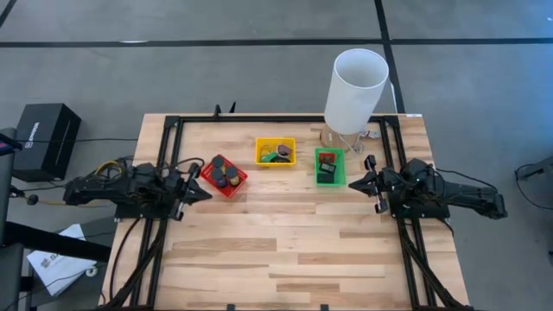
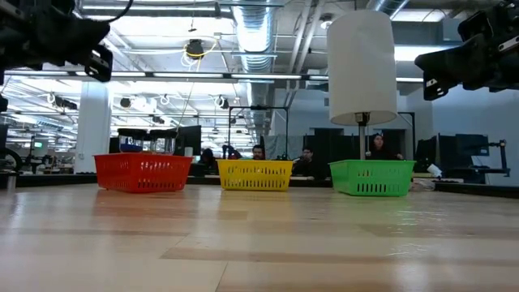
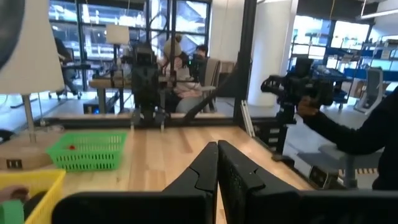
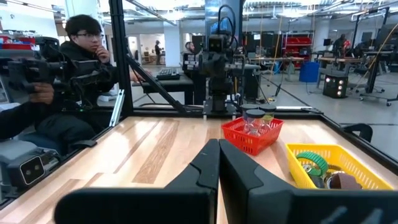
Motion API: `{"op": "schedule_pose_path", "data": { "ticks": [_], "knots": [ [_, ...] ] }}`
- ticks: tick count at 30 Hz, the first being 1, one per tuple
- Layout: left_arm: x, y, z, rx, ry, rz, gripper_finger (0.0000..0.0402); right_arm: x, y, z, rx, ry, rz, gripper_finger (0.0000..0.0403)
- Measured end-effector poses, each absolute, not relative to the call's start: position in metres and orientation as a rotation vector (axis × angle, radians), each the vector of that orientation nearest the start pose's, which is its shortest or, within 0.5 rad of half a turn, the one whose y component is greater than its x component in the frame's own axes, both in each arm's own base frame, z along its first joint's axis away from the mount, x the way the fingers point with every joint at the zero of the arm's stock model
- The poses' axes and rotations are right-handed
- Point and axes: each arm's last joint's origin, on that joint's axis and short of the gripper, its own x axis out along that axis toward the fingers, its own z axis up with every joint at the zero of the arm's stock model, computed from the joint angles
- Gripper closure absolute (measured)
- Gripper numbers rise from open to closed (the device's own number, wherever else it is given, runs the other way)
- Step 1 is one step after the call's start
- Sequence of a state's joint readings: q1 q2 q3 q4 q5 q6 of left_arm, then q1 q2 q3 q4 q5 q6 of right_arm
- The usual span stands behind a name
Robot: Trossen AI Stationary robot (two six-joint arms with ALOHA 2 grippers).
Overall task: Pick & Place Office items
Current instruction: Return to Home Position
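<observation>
The office items lie sorted in three small bins at the table's far middle: dark and coloured discs in the red bin (image 1: 224, 174), rings and dark pieces in the yellow bin (image 1: 276, 152), reddish-brown and dark pieces in the green bin (image 1: 328, 166). My left gripper (image 1: 206, 192) stands shut at the table's left edge, pointing level toward the red bin, holding nothing. My right gripper (image 1: 352, 183) stands shut at the right edge, pointing level toward the green bin, also holding nothing. The shut fingers show in the left wrist view (image 3: 217, 163) and the right wrist view (image 4: 219, 160).
A tall white cylinder (image 1: 355, 90) stands on a stand behind the green bin at the far right. Black frame rails (image 1: 164, 216) run along both sides of the table. Bare wood (image 1: 285, 250) fills the near half. People sit beyond the table.
</observation>
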State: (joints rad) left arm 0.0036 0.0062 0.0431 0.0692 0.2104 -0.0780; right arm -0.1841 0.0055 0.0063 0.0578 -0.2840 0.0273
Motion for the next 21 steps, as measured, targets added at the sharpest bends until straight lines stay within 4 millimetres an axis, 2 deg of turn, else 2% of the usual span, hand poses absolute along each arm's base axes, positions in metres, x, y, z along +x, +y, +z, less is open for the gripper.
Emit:
{"op": "schedule_pose_path", "data": {
  "ticks": [3,9,21],
  "knots": [
    [0.097,-0.006,0.172,-0.067,-0.061,-0.207,0.0401,0.096,-0.010,0.171,0.014,-0.055,0.101,0.0401],
    [0.097,-0.003,0.175,-0.053,-0.101,-0.127,0.0401,0.096,-0.010,0.170,0.014,-0.055,0.100,0.0401],
    [0.102,-0.003,0.169,-0.084,-0.025,-0.126,0.0401,0.096,-0.010,0.170,0.014,-0.054,0.100,0.0401]
  ]
}}
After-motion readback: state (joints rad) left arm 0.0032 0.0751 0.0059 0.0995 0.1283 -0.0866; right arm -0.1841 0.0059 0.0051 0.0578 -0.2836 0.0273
